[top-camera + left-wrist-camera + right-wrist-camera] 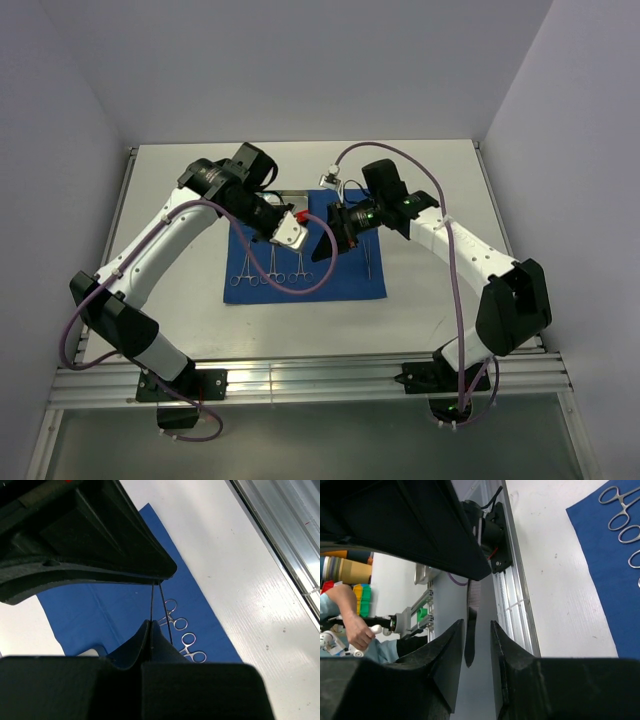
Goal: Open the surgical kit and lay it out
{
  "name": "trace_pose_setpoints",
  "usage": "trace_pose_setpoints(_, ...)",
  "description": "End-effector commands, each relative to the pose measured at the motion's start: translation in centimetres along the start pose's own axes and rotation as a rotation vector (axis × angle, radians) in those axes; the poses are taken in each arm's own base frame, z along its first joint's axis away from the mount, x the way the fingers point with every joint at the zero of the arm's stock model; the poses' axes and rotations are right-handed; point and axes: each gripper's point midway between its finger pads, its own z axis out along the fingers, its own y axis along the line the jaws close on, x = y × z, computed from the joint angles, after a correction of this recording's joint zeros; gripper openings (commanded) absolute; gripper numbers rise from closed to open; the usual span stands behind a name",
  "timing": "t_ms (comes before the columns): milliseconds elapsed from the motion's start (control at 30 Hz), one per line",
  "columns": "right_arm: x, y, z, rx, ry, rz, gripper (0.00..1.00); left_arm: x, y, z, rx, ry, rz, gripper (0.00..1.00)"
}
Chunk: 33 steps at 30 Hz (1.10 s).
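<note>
- One royal-blue cloth wrap (345,285) lies opened flat in the middle of a pale table (430,180), seen from above, between two white robot arms that lean in over its far half.
- Three ring-handled clamps (272,268) lie side by side on the left half of the cloth, rings toward the arms' bases, near one another but apart.
- One slim straight instrument (367,257) lies alone on the right part of the cloth, well apart from the three clamps.
- One shallow steel tray (300,196) shows as a thin grey strip at the cloth's far edge, and the left arm hides most of it.
- The left gripper (290,235) hangs over the upper middle of the cloth. In the left wrist view its fingers are clenched together on one thin two-bladed instrument (152,602), whose blades rise from the seam between them.
- Below it, the left wrist view shows four steel rings on the blue cloth, two pairs.
- The right gripper (335,240) hangs just beside the left one, over the cloth's centre. In the right wrist view its jaws stand partly apart with one ribbed steel strip (471,625) between them. The strip is close to one finger with a gap at the other, so the jaws are not clamped on it.
- The right wrist view also shows several rings on the cloth at its top right edge, and one person's hand (352,627) far in the background.
</note>
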Motion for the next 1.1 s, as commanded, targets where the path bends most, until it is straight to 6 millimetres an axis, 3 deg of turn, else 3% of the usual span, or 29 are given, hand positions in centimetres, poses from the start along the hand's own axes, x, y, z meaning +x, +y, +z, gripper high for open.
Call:
trace_pose_setpoints(0, -1.5, 0.9, 0.2, -0.033, -0.012, -0.031, 0.34, -1.3, 0.7, -0.4, -0.017, -0.022, 0.06, 0.0)
trace_pose_setpoints(100, -1.7, 0.9, 0.2, -0.04, -0.015, -0.024, 0.27, -1.4, 0.7, -0.4, -0.017, -0.022, 0.067, 0.0)
trace_pose_setpoints(233, -1.8, 1.2, 0.3, -0.057, -0.018, -0.029, 0.1, -1.5, 0.6, -0.3, -0.017, -0.03, 0.063, 0.01)
trace_pose_setpoints(333, -1.6, 1.4, 0.2, -0.065, -0.019, -0.045, 0.0, -1.5, 0.6, -0.2, -0.024, -0.036, 0.051, 0.09)
trace_pose_setpoints(533, -0.8, 1.5, 0.1, -0.078, -0.007, -0.05, 0.0, -2.1, 1.3, -0.9, -0.09, -0.068, 0.016, 0.28)
trace_pose_setpoints(633, -0.4, 1.3, 0.1, -0.076, -0.002, -0.054, 0.0, -2.8, 2.4, -1.7, -0.137, -0.11, 0.0, 0.3)
trace_pose_setpoints(767, 0.0, 1.1, 0.1, -0.066, 0.003, -0.063, 0.0, -3.6, 4.2, -3.7, -0.209, -0.175, -0.019, 0.29)
trace_pose_setpoints(967, 0.6, 0.3, 0.0, -0.031, -0.003, -0.089, 0.0, -4.5, 8.2, -9.0, -0.388, -0.342, -0.126, 0.27)
trace_pose_setpoints(1000, 0.5, 0.1, -0.2, -0.016, -0.018, -0.089, 0.0, -4.4, 9.4, -10.9, -0.45, -0.374, -0.179, 0.26)
trace_pose_setpoints(1067, 0.1, 0.2, -0.6, -0.005, -0.05, -0.097, 0.0, -3.8, 10.0, -12.2, -0.51, -0.417, -0.277, 0.25)
